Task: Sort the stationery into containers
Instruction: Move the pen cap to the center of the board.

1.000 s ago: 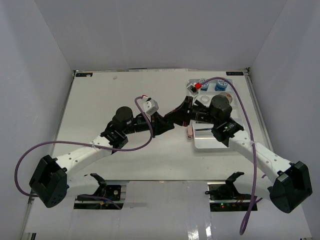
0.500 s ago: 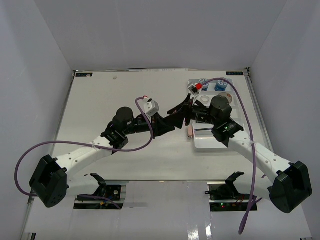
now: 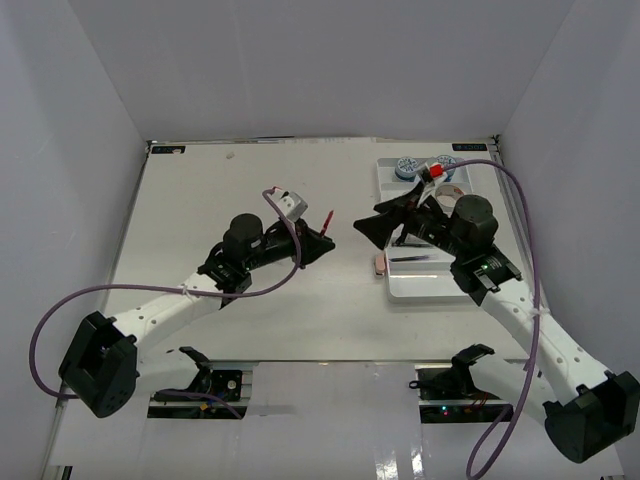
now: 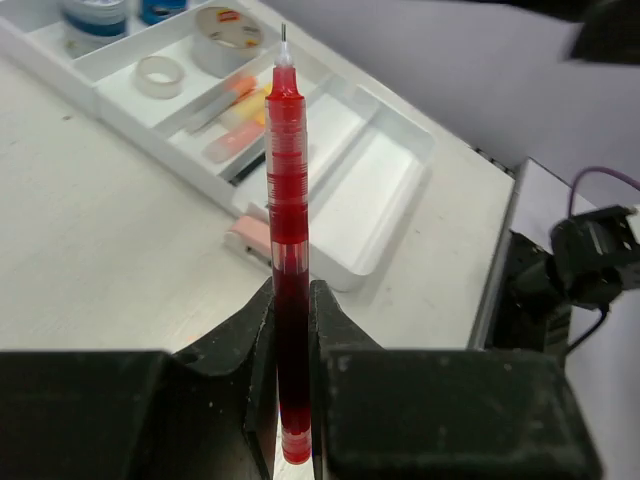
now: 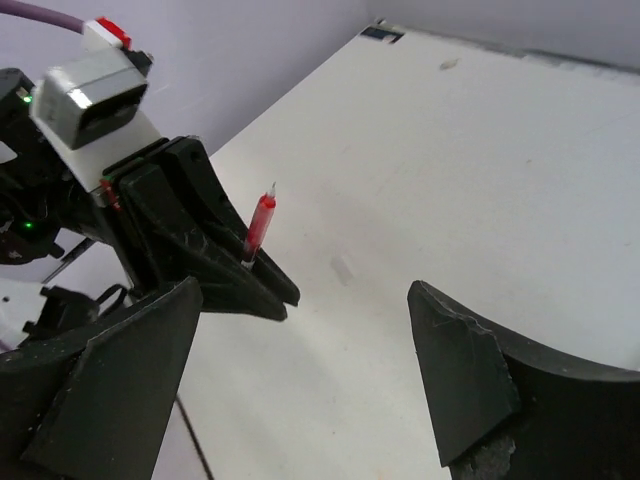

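Hovering over the worktop (image 3: 200,190), short of the tray (image 4: 395,150) that lies beyond the left tool (image 4: 290,305). Facing it from just opposite with the right tool (image 5: 300,300) spread wide and empty; could clip the nib if brought closer. Pinching the red pen (image 4: 285,190) tight in the left tool, low near the blunt end; may pivot or slip in so short a grip and drop beside the tray. Runs lengthwise straight out of the tool, nib raised and away, toward the tray.

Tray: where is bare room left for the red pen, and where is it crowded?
Bare: the near compartment of the tray, between the black pen and the end wall. Crowded: the far end, with tubs, tape rolls, erasers.
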Action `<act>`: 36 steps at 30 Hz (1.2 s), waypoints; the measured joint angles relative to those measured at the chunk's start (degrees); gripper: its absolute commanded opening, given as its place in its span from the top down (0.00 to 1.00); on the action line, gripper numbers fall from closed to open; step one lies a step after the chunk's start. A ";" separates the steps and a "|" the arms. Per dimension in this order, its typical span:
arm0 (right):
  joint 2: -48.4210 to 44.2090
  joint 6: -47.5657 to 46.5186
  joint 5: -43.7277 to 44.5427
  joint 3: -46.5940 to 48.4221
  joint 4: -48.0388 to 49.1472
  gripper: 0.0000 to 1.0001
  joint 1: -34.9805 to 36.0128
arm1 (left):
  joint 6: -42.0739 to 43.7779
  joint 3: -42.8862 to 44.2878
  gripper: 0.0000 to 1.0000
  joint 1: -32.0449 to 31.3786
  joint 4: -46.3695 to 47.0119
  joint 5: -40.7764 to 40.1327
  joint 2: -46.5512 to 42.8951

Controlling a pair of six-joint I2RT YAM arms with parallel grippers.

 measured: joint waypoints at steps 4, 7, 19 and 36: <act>-4.31 -4.55 3.08 0.39 -1.75 0.10 -1.36 | -2.29 0.02 1.00 4.35 -3.58 -3.50 0.00; -2.75 -8.35 2.99 3.17 -4.81 0.06 -1.36 | -3.80 0.72 1.00 10.27 -7.82 -6.10 0.00; 21.44 -22.73 8.22 10.49 -11.67 0.01 12.28 | -2.27 2.62 1.00 27.47 -18.97 -14.78 -8.17; 61.00 -38.10 16.13 35.45 -17.16 0.21 25.00 | 1.79 -0.74 1.00 28.72 -19.87 -28.30 -12.24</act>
